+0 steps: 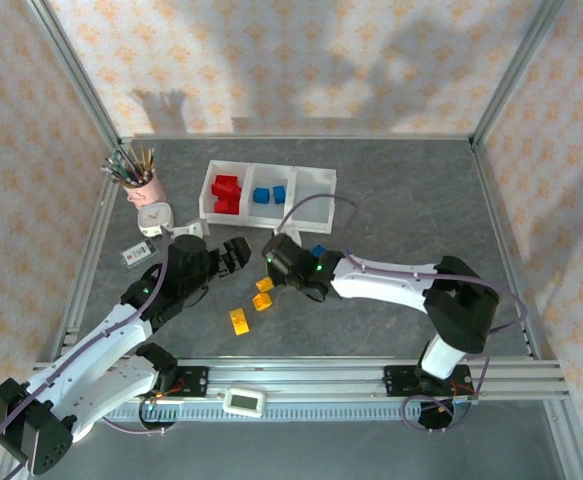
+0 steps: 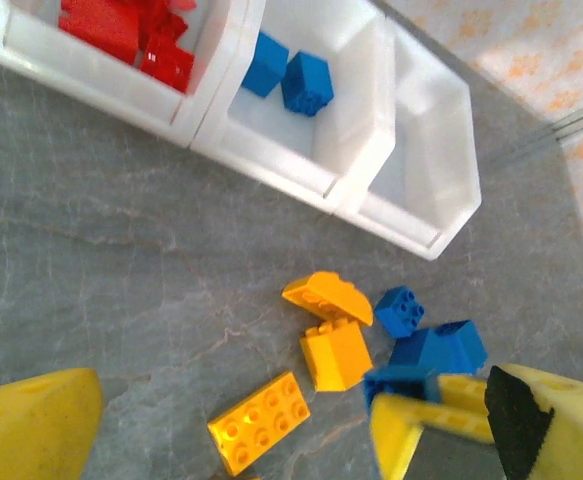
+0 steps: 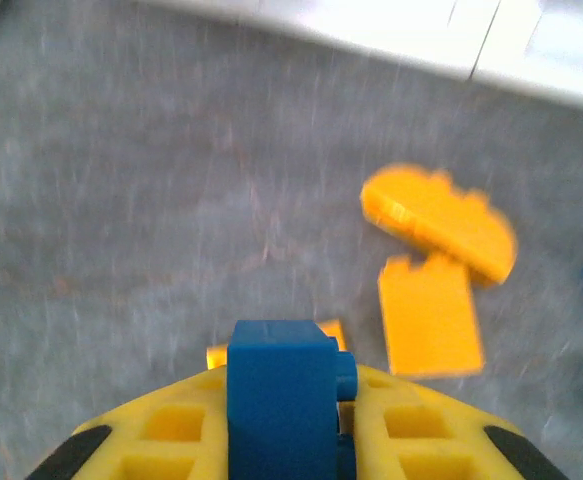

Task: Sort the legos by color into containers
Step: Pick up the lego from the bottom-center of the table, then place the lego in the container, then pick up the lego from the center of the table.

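My right gripper (image 3: 289, 390) is shut on a blue lego (image 3: 281, 385), held low over the table. From above, the right gripper (image 1: 272, 260) sits just past several orange legos (image 1: 262, 300). My left gripper (image 1: 237, 253) hangs open and holds nothing, left of that group. In the left wrist view a curved orange lego (image 2: 329, 295), an orange block (image 2: 336, 355) and a flat orange lego (image 2: 259, 420) lie between the open fingers (image 2: 31, 430); loose blue legos (image 2: 441, 348) lie to their right. The containers (image 1: 321, 178) hold red legos (image 1: 226, 193) on the left and blue legos (image 1: 269, 194) in the middle.
A pink pencil cup (image 1: 143, 188) and a small white clock (image 1: 154, 219) stand at the left, with a small device (image 1: 135, 256) nearer. Metal frame posts and patterned walls border the table. The tray's right compartment (image 2: 426, 150) has nothing in it.
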`<state>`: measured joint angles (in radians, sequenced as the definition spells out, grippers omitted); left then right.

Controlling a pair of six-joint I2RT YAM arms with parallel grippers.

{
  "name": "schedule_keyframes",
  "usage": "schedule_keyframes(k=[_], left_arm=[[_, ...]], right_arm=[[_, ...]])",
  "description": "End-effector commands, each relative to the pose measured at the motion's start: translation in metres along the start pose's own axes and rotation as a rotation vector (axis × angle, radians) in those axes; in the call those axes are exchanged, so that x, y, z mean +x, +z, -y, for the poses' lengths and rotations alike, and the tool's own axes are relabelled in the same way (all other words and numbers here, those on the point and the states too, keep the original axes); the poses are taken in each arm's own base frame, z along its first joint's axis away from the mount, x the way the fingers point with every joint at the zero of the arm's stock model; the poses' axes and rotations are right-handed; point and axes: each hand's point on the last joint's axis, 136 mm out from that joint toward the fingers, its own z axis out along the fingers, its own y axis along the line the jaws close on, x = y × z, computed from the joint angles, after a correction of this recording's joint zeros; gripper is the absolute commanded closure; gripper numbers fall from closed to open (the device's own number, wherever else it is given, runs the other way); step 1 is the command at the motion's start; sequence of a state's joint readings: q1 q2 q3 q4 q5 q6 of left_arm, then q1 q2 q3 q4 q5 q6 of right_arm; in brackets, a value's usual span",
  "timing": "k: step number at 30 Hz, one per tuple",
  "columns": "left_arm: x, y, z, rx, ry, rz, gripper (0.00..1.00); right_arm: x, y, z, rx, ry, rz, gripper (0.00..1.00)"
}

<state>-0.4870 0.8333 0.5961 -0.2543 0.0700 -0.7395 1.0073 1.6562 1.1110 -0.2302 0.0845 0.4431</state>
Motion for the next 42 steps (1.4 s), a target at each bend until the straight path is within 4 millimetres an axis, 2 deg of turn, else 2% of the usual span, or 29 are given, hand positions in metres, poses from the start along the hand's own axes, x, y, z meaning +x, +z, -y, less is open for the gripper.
schedule_keyframes(k=[1,8,10,14,19,20,22,25,28,31,33,36,42], left_arm=[[-0.025,-0.004,0.004,-0.014,0.024,0.063,0.01],[-0.050,0.002,0.004,-0.035,0.028,0.110,0.01],[-0.055,0.004,0.003,-0.047,0.030,0.114,0.01],[-0.061,0.010,0.003,-0.056,0.029,0.120,0.01],[-0.062,0.017,0.000,-0.066,0.025,0.117,0.01],[-0.062,0.018,0.000,-0.066,0.025,0.116,0.01],[-0.062,0.020,0.000,-0.064,0.025,0.110,0.01],[-0.063,0.021,0.002,-0.062,0.026,0.106,0.01],[-0.064,0.021,0.003,-0.058,0.026,0.107,0.01],[-0.064,0.020,0.004,-0.055,0.025,0.105,0.01],[-0.063,0.019,0.005,-0.048,0.024,0.100,0.01],[-0.059,0.019,0.007,-0.029,0.026,0.084,0.01],[-0.042,0.022,0.012,0.020,0.046,0.021,0.01]], right_arm=[[-0.041,0.004,0.018,0.058,0.000,0.069,0.79],[-0.122,0.041,0.034,0.096,0.051,0.164,0.79],[-0.138,0.055,0.037,0.110,0.054,0.172,0.79],[-0.160,0.082,0.040,0.146,0.016,0.194,0.79],[-0.172,0.116,0.050,0.204,0.000,0.182,0.77],[-0.174,0.119,0.052,0.215,0.001,0.184,0.76],[-0.180,0.122,0.051,0.218,-0.013,0.189,0.64],[-0.194,0.113,0.048,0.222,-0.022,0.210,0.54],[-0.205,0.095,0.046,0.222,-0.023,0.237,0.51],[-0.206,0.072,0.046,0.201,-0.018,0.252,0.48],[-0.202,0.056,0.047,0.182,-0.011,0.261,0.45],[-0.185,0.034,0.053,0.156,0.006,0.258,0.42],[-0.142,0.001,0.072,0.136,0.045,0.223,0.37]])
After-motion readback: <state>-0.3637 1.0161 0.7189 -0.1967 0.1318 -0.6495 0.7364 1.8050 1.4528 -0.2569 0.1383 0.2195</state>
